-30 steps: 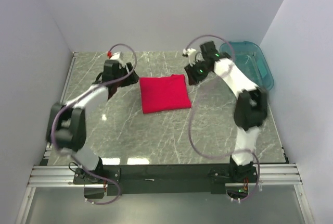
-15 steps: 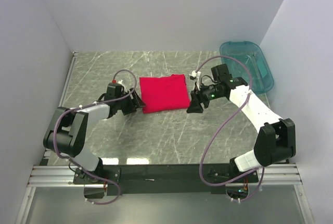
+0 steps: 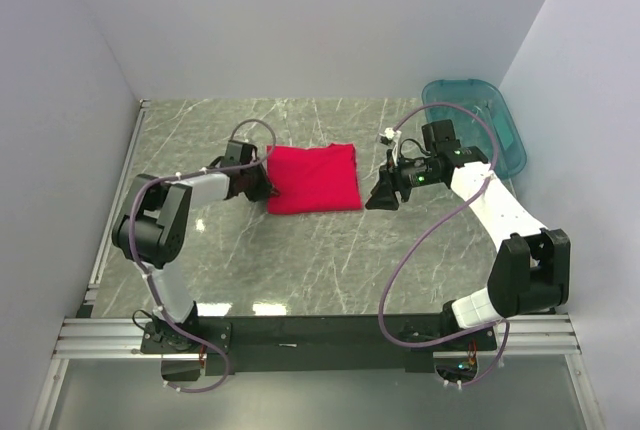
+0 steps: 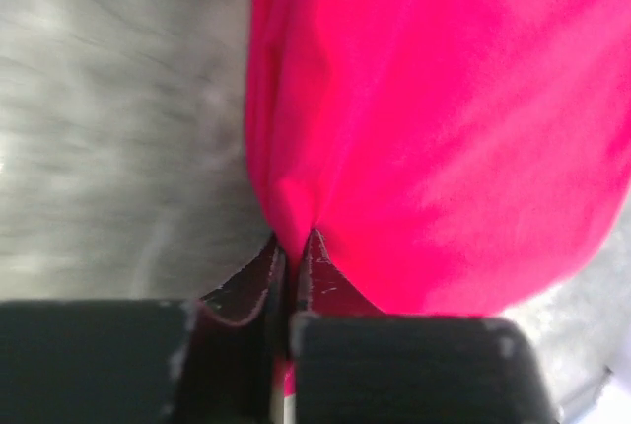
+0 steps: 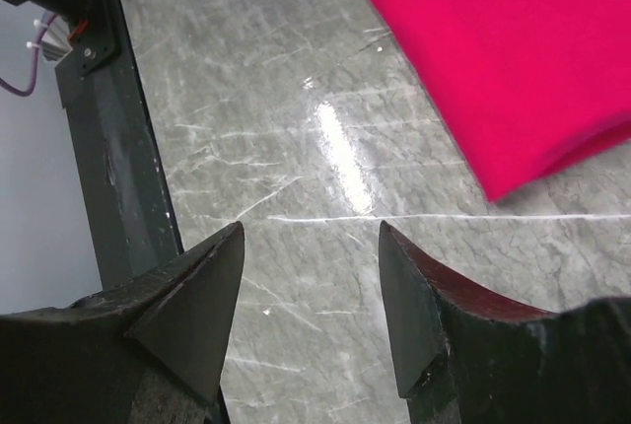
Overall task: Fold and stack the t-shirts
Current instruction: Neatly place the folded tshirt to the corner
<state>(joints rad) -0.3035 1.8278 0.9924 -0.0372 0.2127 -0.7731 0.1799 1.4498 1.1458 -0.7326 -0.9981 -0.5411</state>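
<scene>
A folded red t-shirt (image 3: 314,178) lies on the grey marble table in the top view. At its left edge my left gripper (image 3: 266,188) is shut on the cloth; the left wrist view shows the t-shirt (image 4: 434,118) pinched into a ridge between the gripper (image 4: 293,245) tips. Just off the shirt's right edge, above the table, my right gripper (image 3: 377,200) stands open. In the right wrist view the right gripper (image 5: 311,232) has only bare marble between its fingers, and a corner of the t-shirt (image 5: 513,59) lies ahead to the right.
A teal plastic bin (image 3: 478,128) stands at the back right corner of the table. A black metal rail (image 3: 330,330) runs along the near edge by the arm bases. White walls close in the table on three sides.
My left gripper moved up to the shirt's left edge and shut on the cloth. The right gripper moved toward the near edge of the table, jaws opening wider.
</scene>
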